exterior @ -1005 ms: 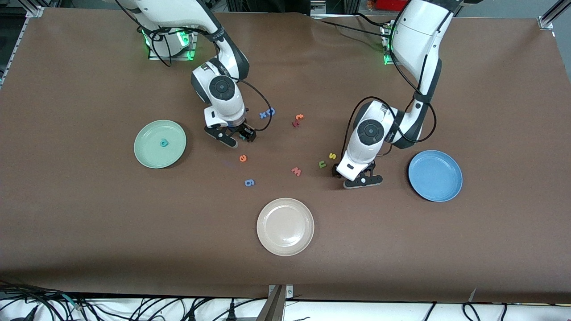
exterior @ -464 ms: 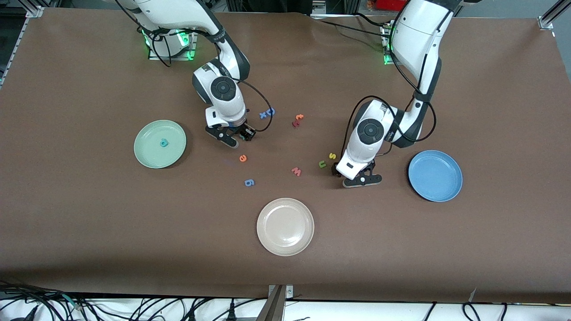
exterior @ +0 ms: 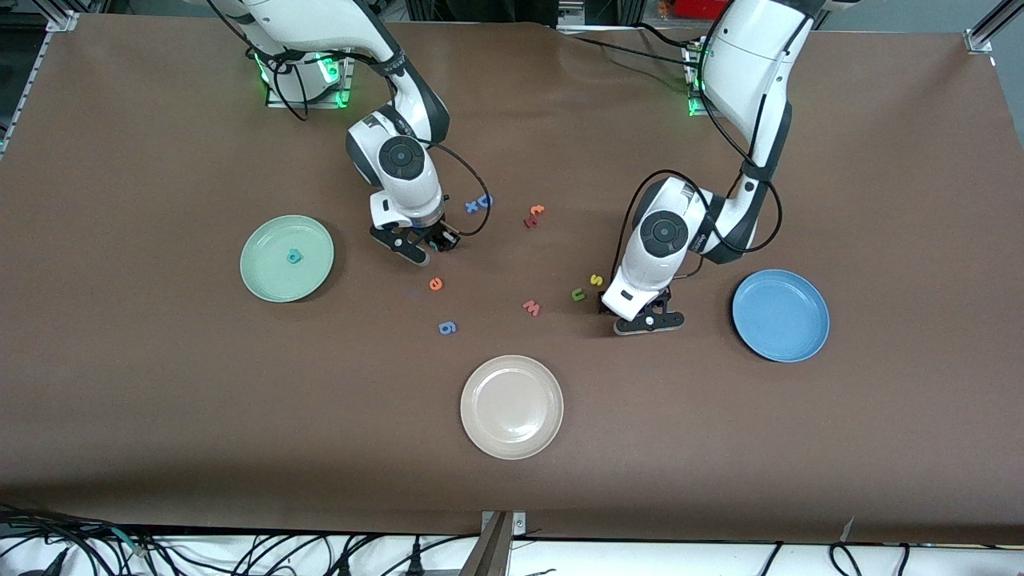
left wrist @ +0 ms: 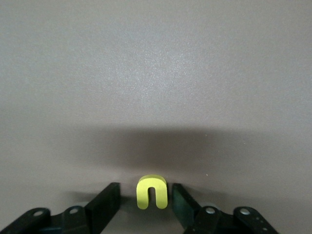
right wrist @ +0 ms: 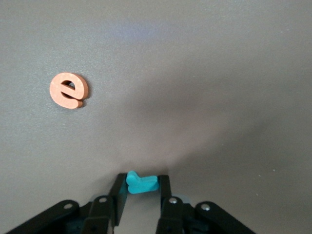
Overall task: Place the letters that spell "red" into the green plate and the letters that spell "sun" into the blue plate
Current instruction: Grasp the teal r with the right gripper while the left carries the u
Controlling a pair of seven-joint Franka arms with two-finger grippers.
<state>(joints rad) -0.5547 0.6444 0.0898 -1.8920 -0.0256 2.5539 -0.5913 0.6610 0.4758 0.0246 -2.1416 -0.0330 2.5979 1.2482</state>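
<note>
My right gripper [exterior: 420, 248] [right wrist: 142, 181] is shut on the teal "r" [right wrist: 141, 183] just above the table, beside the orange "e" [exterior: 435, 283] [right wrist: 68, 90]. The teal-blue "d" [exterior: 294, 257] lies in the green plate [exterior: 268, 276]. My left gripper [exterior: 640, 320] [left wrist: 145, 193] is down at the table with the yellow "n" [left wrist: 152, 192] between its fingers. A gap shows on each side of the "n", so the fingers are open around it. The yellow "s" [exterior: 596, 279] and olive "u" [exterior: 578, 294] lie beside that hand. The blue plate [exterior: 780, 314] holds nothing.
A cream plate [exterior: 512, 406] sits nearest the front camera. Loose letters lie mid-table: a pink "w" [exterior: 531, 307], a blue "g" [exterior: 447, 327], a blue "x" and "D" [exterior: 478, 203], and an orange "t" with a red letter [exterior: 534, 216].
Both hands have shifted only slightly over the same spots. The letters and plates on the table lie where they were.
</note>
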